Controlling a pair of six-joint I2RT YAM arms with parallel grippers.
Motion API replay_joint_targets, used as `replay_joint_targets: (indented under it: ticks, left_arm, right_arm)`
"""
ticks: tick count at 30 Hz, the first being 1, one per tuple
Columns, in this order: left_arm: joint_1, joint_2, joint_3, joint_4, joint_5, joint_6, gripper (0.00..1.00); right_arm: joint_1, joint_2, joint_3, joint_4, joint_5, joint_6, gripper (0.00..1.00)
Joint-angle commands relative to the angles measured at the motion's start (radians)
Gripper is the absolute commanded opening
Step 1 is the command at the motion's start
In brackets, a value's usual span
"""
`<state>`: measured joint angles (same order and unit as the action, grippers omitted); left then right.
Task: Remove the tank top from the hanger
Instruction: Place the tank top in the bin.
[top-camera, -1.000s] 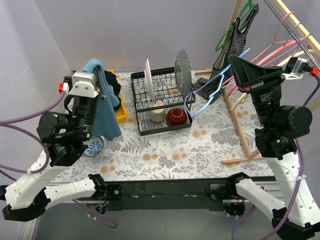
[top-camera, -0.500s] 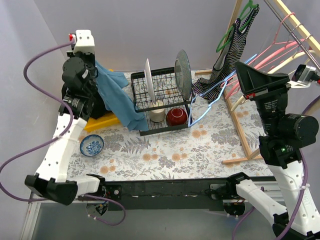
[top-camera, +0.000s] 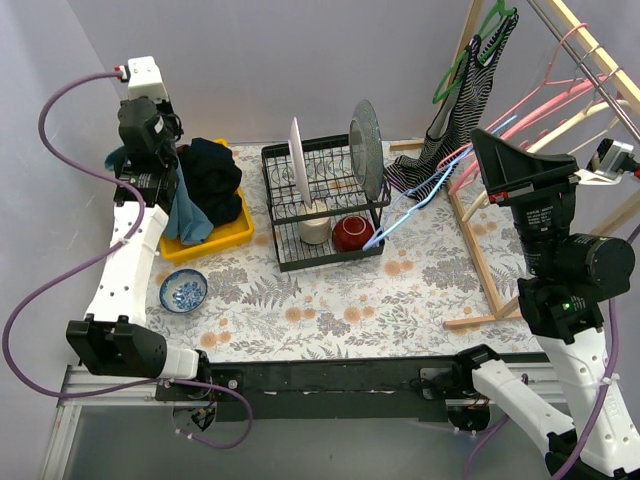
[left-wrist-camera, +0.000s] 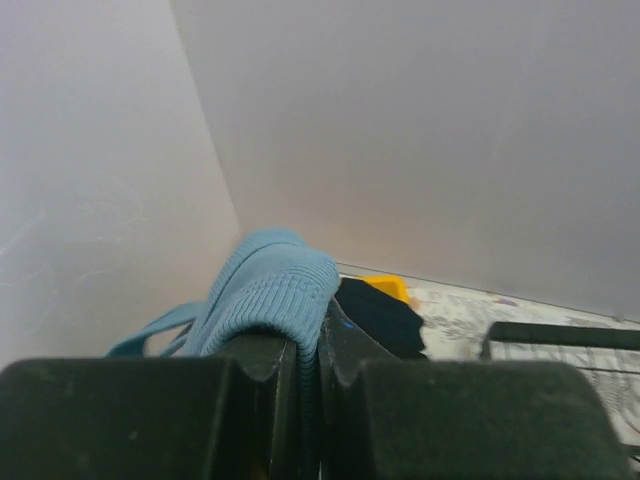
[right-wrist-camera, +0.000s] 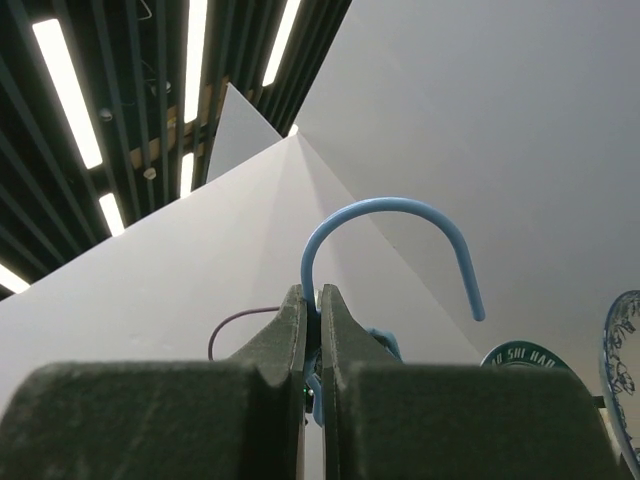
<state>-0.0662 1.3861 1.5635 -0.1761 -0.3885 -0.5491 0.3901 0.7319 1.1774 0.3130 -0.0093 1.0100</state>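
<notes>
Floral table (top-camera: 400, 300), dish rack (top-camera: 320, 205) between blue tank top (top-camera: 186, 212) and blue hanger (right-wrist-camera: 380, 204)

Soft, even light; faint shadows

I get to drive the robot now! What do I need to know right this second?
Left gripper: jaws shut on the blue tank top, raised at the far left, with the cloth hanging down to the yellow bin of dark clothes.
Right gripper: jaws shut on the hook of the blue hanger, held up on the right side.
Done: the top is off the hanger; nothing hangs on its wire.
Left: probably let the top go into the bin and put the hanger down.
</notes>
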Motion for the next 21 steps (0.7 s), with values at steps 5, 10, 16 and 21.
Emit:
replay_joint_targets:
  ticks: [5,10,16,21]
  left_arm:
    - [0.022,-0.065,-0.266,0.064,0.313,-0.271,0.0]
    - [0.043,-0.096,-0.325,0.142,0.387,-0.322,0.0]
    - [0.065,-0.079,-0.234,0.118,0.54,-0.383,0.0]
    - [0.199,-0.042,-0.298,0.15,0.635,-0.457,0.0]
  right_arm:
    - [-0.003,-0.034,-0.03,0.035,0.051,-0.04,0.01]
    - [-0.005,-0.043,-0.038,0.029,0.057,-0.05,0.01]
    - [-0.004,-0.046,-0.03,0.028,0.06,-0.053,0.01]
    - [-0.003,-0.045,-0.03,0.028,0.054,-0.047,0.01]
